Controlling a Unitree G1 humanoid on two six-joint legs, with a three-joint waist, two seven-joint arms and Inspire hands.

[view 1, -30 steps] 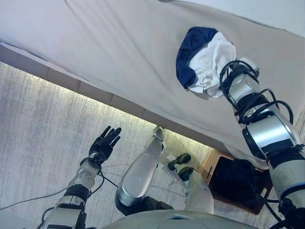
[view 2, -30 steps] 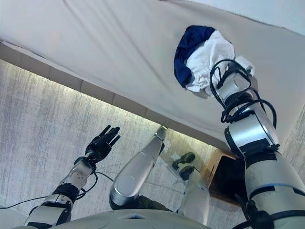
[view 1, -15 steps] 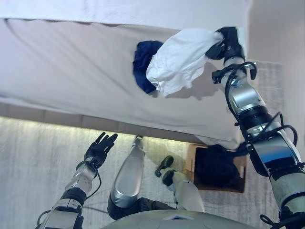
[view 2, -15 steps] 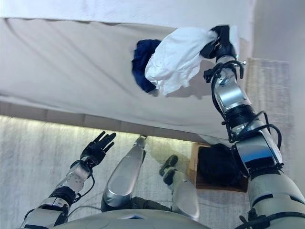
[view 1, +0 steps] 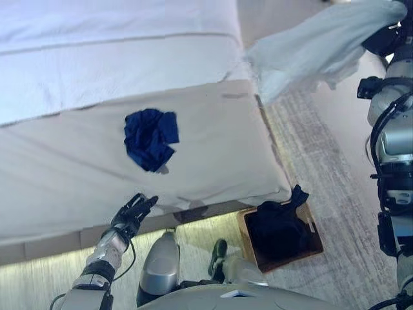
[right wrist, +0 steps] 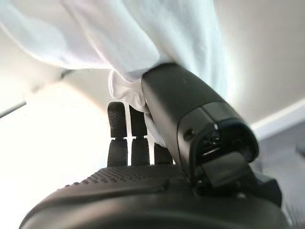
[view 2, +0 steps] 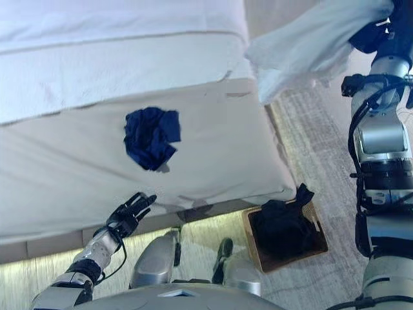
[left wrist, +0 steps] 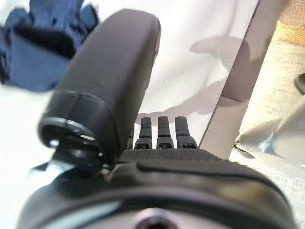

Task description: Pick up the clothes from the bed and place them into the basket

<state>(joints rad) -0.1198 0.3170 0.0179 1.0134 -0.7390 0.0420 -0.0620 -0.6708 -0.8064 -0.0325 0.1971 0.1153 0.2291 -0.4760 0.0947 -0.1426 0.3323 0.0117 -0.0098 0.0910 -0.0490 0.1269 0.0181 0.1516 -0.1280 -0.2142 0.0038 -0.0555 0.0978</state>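
My right hand is shut on a white garment and holds it high in the air, past the bed's right corner; the cloth trails out to the left. The right wrist view shows the white cloth pinched between thumb and fingers. A crumpled navy blue garment lies on the bed, also in the left wrist view. A wooden basket with dark clothes in it stands on the floor by the bed's front right corner. My left hand is open and empty near the bed's front edge.
The bed's upper part is covered with white bedding. A pale carpet runs along the bed's right side around the basket.
My right hand has lifted the white garment off the bed and swung it up and right, leaving the blue garment behind. The camera has turned, shifting the whole view. The left hand stays open.
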